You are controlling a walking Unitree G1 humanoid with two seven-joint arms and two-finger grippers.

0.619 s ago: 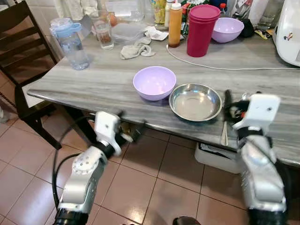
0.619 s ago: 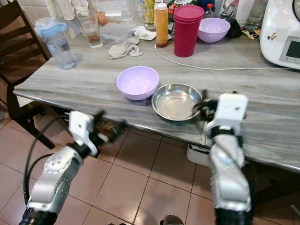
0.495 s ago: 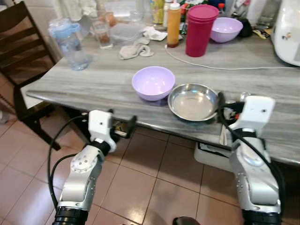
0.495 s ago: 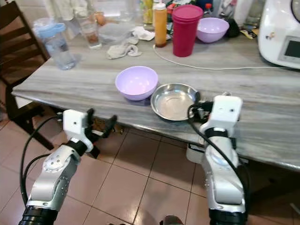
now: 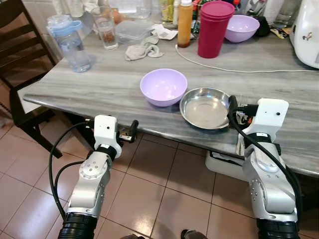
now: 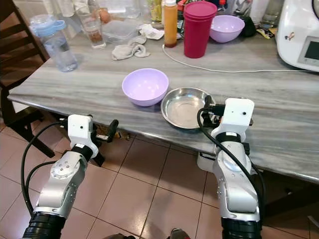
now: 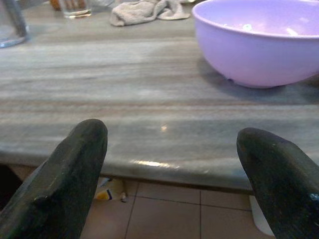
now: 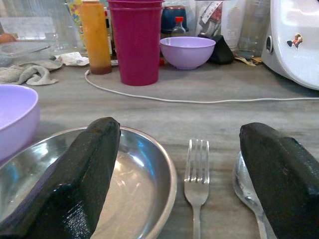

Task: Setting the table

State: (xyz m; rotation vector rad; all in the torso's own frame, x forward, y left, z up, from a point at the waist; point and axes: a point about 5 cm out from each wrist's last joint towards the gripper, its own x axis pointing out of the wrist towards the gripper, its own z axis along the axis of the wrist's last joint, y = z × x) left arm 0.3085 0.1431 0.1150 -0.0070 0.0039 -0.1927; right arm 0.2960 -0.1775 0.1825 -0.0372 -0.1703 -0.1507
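Note:
A lilac bowl and a shallow steel plate sit side by side near the front edge of the grey table. To the right of the plate lie a fork and a spoon. My right gripper is open and low over the table, with one finger above the plate's rim and the other above the spoon. My left gripper is open with nothing in it. It hangs just off the table's front edge, pointing at the bare table left of the lilac bowl.
At the back of the table stand a water bottle, a glass, a crumpled cloth, an orange bottle, stacked magenta cups, a second lilac bowl and a white appliance with its cable. A dark chair stands at the left.
The right gripper has hardly moved, still over the fork beside the plate's rim. The left gripper has drawn slightly left and hangs just off the table edge.

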